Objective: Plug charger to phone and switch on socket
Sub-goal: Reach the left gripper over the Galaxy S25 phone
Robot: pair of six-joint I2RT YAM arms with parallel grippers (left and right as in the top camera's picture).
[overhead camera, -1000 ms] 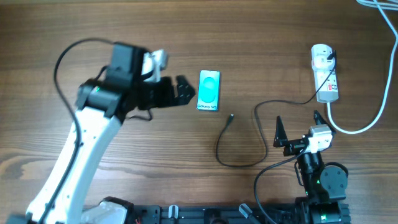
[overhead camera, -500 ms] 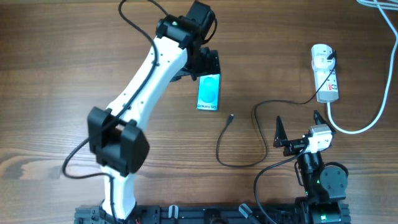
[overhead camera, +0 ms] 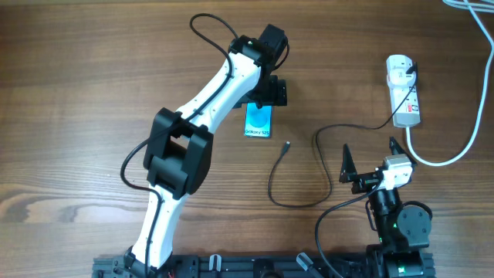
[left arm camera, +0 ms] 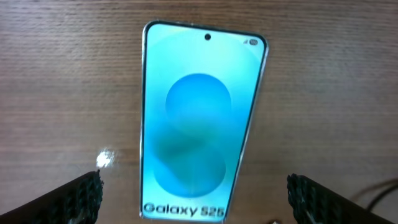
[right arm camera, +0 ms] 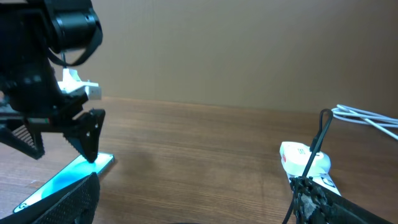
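While our left gripper (left arm camera: 194, 198) hangs with jaws wide apart over the phone (left arm camera: 199, 118), the lettered end showing between its fingertips in the wrist view, nothing of the task looks finished to us. The charger (overhead camera: 297, 202) lies loose on the table (overhead camera: 93, 46), its tip just past that lettered end, toward our right gripper (overhead camera: 370, 157), which rests spread and empty. The socket (overhead camera: 404, 93) sits well beyond the right gripper. Plugging in the phone and flipping the switch both remain.
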